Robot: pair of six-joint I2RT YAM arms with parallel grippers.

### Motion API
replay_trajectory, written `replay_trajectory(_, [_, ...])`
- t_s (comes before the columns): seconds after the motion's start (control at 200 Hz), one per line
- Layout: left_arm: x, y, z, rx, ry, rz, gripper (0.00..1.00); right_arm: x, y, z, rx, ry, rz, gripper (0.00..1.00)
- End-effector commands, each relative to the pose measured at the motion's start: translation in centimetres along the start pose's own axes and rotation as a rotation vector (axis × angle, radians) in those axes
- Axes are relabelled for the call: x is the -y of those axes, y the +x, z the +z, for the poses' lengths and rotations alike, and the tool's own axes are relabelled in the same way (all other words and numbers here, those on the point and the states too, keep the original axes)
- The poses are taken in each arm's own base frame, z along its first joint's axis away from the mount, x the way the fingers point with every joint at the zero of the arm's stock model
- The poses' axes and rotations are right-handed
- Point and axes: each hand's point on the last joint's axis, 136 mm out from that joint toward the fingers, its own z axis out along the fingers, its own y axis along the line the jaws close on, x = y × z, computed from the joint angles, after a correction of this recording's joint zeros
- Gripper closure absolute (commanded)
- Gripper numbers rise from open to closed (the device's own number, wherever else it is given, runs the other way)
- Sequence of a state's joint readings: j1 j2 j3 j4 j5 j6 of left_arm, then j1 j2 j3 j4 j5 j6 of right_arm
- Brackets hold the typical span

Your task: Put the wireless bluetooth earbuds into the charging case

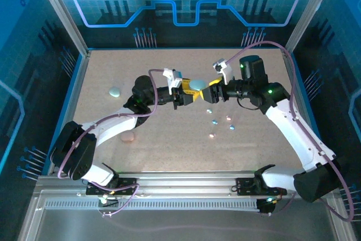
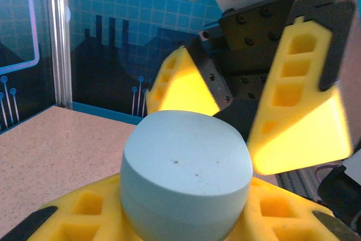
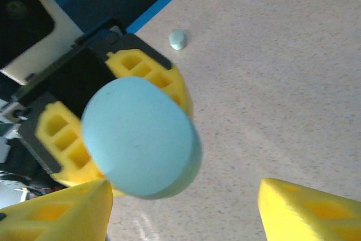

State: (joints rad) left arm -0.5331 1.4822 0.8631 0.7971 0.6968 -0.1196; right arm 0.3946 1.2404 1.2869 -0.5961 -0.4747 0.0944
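- Top external view: the left hand (image 1: 189,91) is clenched on a pale blue case (image 1: 196,85), held up over the middle of the desk (image 1: 113,66).
- The right hand (image 1: 212,93) faces it, just beside the case, released and grasping nothing.
- The earbuds (image 1: 215,121) lie loose on the desk, scattered on the near side of the right hand, apart from every case.
- A whitish case (image 1: 114,91) lies at the left of the desk, and a pink case (image 1: 128,136) lies nearer the left arm.
- Right wrist view: the right hand's fingers (image 3: 310,213) stand wide apart, clear of the pale blue case.
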Motion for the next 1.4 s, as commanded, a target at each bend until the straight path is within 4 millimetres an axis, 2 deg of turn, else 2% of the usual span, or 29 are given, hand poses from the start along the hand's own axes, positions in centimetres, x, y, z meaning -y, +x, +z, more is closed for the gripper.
replay_trajectory(0.0, [1.5,-2.2,0.4,0.037,0.067,0.038,0.77,0.5,-0.8,-0.1,-0.002,0.059,-0.081,0.31])
replay_trajectory(0.14, [2.1,-2.3,0.5,0.028,0.099,0.038,0.77,0.9,-1.1,0.0,0.001,0.079,-0.072,0.32])
replay_trajectory(0.355, [2.3,-1.5,0.5,-0.004,0.11,0.038,0.77,0.2,-2.8,-1.1,0.078,0.051,-0.057,0.32])
replay_trajectory(0.745, [2.4,-1.0,0.6,-0.025,0.121,0.037,0.77,0.2,-2.9,-1.2,0.084,0.031,-0.027,0.32])
replay_trajectory(0.896, [2.7,-1.1,0.6,-0.026,0.138,0.039,0.77,1.4,-2.8,-1.0,0.078,0.09,-0.032,0.32])
replay_trajectory(1.006, [2.9,-1.1,0.6,-0.029,0.152,0.036,0.77,0.9,-3.1,-0.9,0.09,0.059,-0.087,0.33])
replay_trajectory(1.261, [3.4,-1.2,0.7,-0.036,0.19,0.021,0.76,-0.5,-2.3,-0.3,0.076,-0.02,-0.296,0.35])
replay_trajectory(1.321, [3.5,-1.1,0.7,-0.041,0.2,0.018,0.76,-1.1,-2.2,-0.4,0.079,-0.049,-0.35,0.38])
replay_trajectory(1.396, [3.6,-0.9,0.7,-0.05,0.212,0.011,0.76,-1.8,-2.1,-0.5,0.083,-0.085,-0.411,0.45])
